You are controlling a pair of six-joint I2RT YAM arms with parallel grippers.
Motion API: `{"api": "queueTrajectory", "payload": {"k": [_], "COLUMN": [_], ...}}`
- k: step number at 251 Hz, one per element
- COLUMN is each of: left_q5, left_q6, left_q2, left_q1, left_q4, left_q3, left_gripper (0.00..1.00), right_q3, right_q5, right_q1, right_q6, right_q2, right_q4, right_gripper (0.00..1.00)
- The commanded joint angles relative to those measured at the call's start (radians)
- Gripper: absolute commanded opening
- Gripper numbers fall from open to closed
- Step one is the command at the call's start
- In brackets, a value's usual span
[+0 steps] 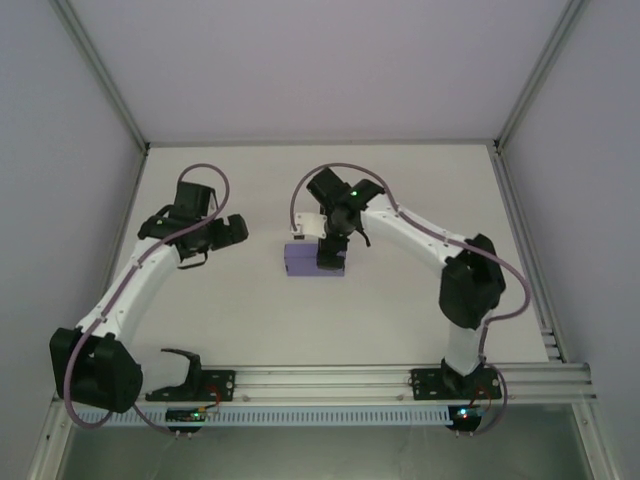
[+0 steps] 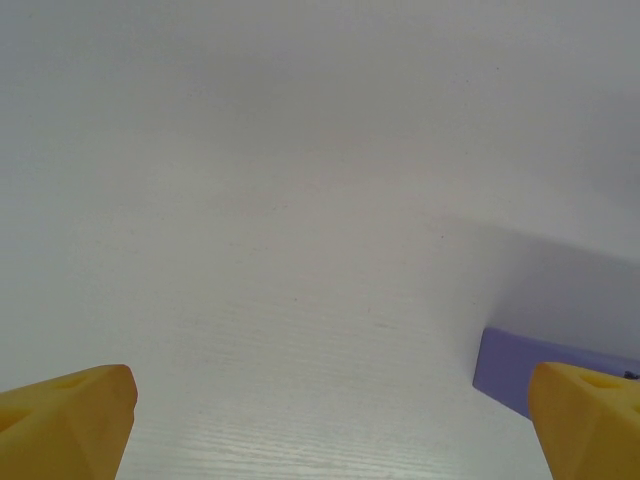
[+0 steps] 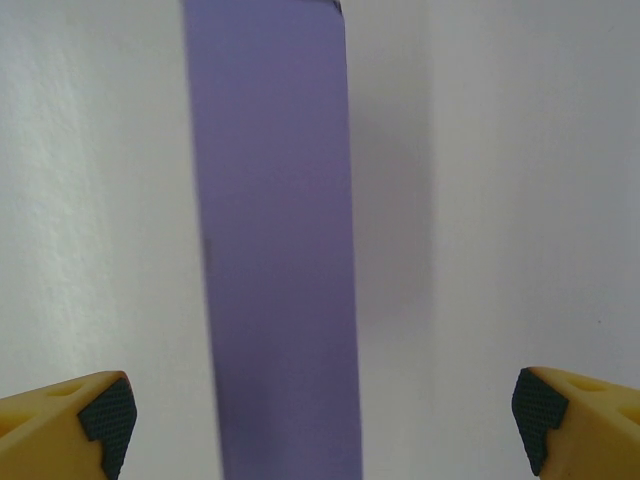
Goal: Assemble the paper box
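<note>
The paper box (image 1: 303, 261) is a small closed lavender-purple box lying on the white table near the middle. My right gripper (image 1: 332, 252) hangs right over the box's right end, pointing down. In the right wrist view the box (image 3: 275, 250) runs as a purple band between the wide-apart yellow fingertips (image 3: 85, 420), and neither pad touches it; this gripper (image 3: 320, 425) is open. My left gripper (image 1: 232, 231) is to the left of the box, apart from it and open. In the left wrist view (image 2: 330, 430) there is bare table between the fingers, with a corner of the box (image 2: 508, 372) beside the right fingertip (image 2: 590, 415).
The white table (image 1: 400, 320) is ringed by pale enclosure walls with metal corner posts. An aluminium rail (image 1: 350, 380) carrying both arm bases runs along the near edge. A black bracket (image 1: 185, 365) sits on the rail near the left base.
</note>
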Motion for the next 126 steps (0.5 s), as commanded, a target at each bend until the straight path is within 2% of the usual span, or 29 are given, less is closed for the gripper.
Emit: {"api": "queueTrajectory", "payload": {"k": [1,56,108,126], "left_q5": [0.006,0.032,0.045,0.049], "left_q6": [0.034,0.052,0.054,0.05], "left_q2": [-0.039,-0.073,-0.091,-0.102], "left_q1": [0.008,0.011,0.011,0.011], "left_q4": [-0.007,0.008,0.008,0.012], "left_q3": [-0.012,-0.042,-0.053,-0.06], "left_gripper": [1.0,1.0,1.0,1.0], "right_q3": [0.059,0.086,0.095,0.072], "right_q5": [0.062,0.045,0.071,0.071], "right_q1": [0.018,0.038,0.039,0.037], "right_q6": [-0.071,-0.071,-0.051,-0.044], "right_q2": [0.049,0.131,0.167,0.157], "right_q4": [-0.075,-0.07,-0.058,-0.03], "right_gripper": [0.99,0.97,0.83,0.75]}}
